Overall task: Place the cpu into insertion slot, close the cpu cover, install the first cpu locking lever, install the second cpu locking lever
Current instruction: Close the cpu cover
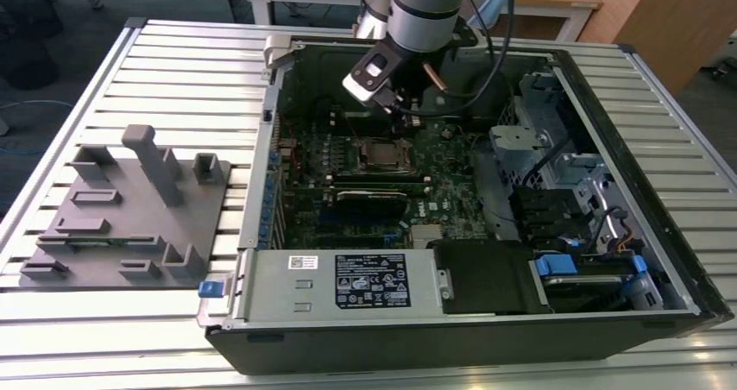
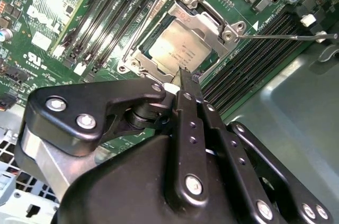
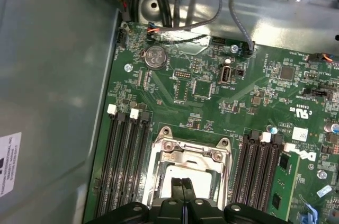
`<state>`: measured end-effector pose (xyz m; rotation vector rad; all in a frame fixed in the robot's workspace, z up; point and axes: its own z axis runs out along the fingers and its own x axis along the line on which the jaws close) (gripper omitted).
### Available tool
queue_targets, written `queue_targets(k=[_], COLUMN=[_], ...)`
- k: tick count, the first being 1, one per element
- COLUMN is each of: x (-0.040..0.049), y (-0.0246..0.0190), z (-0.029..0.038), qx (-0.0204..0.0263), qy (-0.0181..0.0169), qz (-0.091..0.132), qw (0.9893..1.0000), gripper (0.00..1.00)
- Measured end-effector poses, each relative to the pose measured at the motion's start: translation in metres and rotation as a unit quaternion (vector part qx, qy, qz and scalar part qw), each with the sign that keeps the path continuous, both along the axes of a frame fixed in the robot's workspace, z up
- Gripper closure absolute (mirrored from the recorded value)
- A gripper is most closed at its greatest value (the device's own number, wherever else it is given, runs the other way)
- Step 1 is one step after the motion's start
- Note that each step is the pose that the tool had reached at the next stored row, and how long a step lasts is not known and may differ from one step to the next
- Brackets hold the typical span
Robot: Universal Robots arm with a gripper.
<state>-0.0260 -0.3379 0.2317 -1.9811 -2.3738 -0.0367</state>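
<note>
Evidently the cpu (image 2: 176, 49) lies flat, top upward.

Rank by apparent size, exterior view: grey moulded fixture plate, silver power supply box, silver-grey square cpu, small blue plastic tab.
1. grey moulded fixture plate
2. silver power supply box, nearer the camera, so unsure against the plate
3. silver-grey square cpu
4. small blue plastic tab

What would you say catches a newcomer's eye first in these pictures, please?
The arm's gripper, fingertips pressed together, hangs close over the cpu, which sits framed by the silver cpu cover in the second wrist view. Around it, the open computer case lies on a slatted table.
</note>
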Motion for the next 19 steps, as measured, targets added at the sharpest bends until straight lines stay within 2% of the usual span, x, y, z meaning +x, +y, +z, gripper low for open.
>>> queue_targets(k=[4,8,15,19], x=[0.0,0.0,0.0,0.0], y=[0.0,0.0,0.0,0.0], z=[0.0,0.0,0.0,-0.0001], qx=[0.0001,0.0,0.0001,0.0001], qy=[0.0,0.0,0.0,0.0], qz=[0.025,0.048,0.05,0.065], qw=[0.9997,0.9989,0.9988,0.9979], gripper=[0.9,0.9,0.9,0.9])
